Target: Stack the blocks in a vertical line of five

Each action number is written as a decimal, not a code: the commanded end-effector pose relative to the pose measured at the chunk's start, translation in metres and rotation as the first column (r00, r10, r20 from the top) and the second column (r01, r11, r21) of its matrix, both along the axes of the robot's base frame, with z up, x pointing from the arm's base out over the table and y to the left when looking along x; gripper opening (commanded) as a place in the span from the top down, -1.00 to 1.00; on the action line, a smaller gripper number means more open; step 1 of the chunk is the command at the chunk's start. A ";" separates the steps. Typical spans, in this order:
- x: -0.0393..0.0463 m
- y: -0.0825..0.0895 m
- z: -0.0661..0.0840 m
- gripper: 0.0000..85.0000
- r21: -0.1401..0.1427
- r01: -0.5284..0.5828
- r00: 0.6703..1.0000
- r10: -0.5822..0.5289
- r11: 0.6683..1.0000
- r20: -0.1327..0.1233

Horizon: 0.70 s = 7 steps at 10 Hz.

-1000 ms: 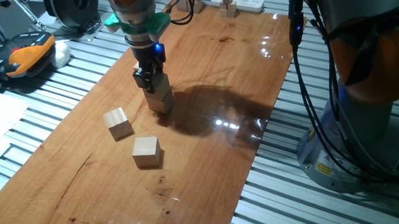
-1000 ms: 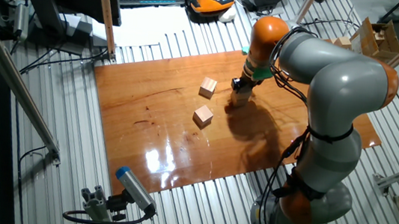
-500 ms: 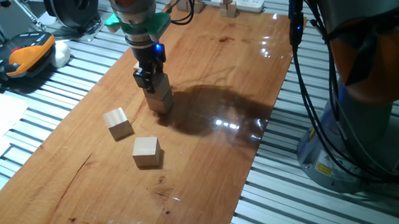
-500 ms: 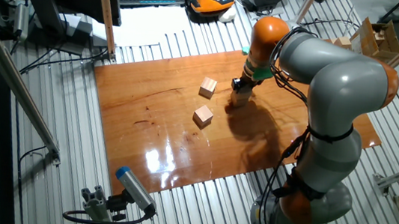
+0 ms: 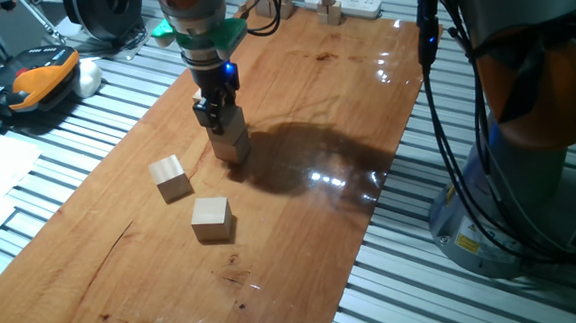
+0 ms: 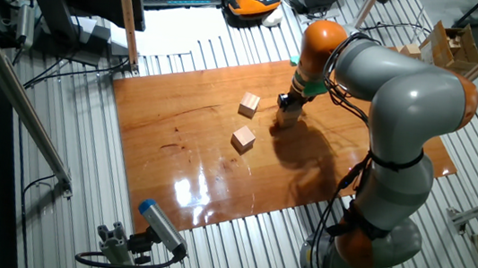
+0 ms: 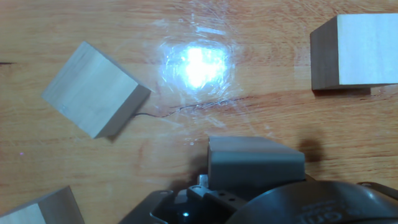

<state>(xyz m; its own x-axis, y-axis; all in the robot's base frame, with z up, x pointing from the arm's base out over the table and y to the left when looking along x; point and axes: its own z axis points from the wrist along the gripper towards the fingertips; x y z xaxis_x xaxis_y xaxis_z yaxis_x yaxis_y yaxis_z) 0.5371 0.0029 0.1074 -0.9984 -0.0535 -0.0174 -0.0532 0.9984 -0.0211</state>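
My gripper (image 5: pixel 219 120) stands upright over the left middle of the wooden board, its dark fingers closed on a pale wooden block (image 5: pixel 232 145) held above the board. Two other blocks lie loose nearer the front, one (image 5: pixel 169 178) to the left and one (image 5: pixel 211 218) below it. The other fixed view shows the gripper (image 6: pixel 289 105) with the same two loose blocks (image 6: pixel 248 105) (image 6: pixel 243 138) to its left. In the hand view, the held block (image 7: pixel 255 163), in shade, and the dark gripper fill the bottom middle, with blocks at the left (image 7: pixel 93 89), upper right (image 7: pixel 360 51) and bottom left corner (image 7: pixel 37 211).
The wooden board (image 5: pixel 301 211) lies on a slatted metal table. A cluster of small wooden blocks (image 5: pixel 331 7) sits far back by a white power strip. An orange and black device (image 5: pixel 42 76) lies at the left. The arm's grey base (image 5: pixel 529 167) stands at the right.
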 end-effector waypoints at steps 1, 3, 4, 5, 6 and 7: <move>0.0001 0.000 0.000 0.20 0.001 -0.002 1.000 0.002 1.000 0.000; 0.0001 0.000 0.000 0.20 0.001 -0.007 1.000 0.007 1.000 0.000; 0.0002 0.000 0.000 0.20 0.000 -0.007 1.000 0.007 1.000 0.000; 0.0002 0.000 0.000 0.20 -0.002 -0.008 1.000 0.008 1.000 0.000; 0.0002 0.000 0.000 0.20 -0.003 -0.007 1.000 0.007 1.000 0.000; 0.0001 0.000 0.000 0.20 -0.003 -0.005 1.000 0.005 1.000 0.000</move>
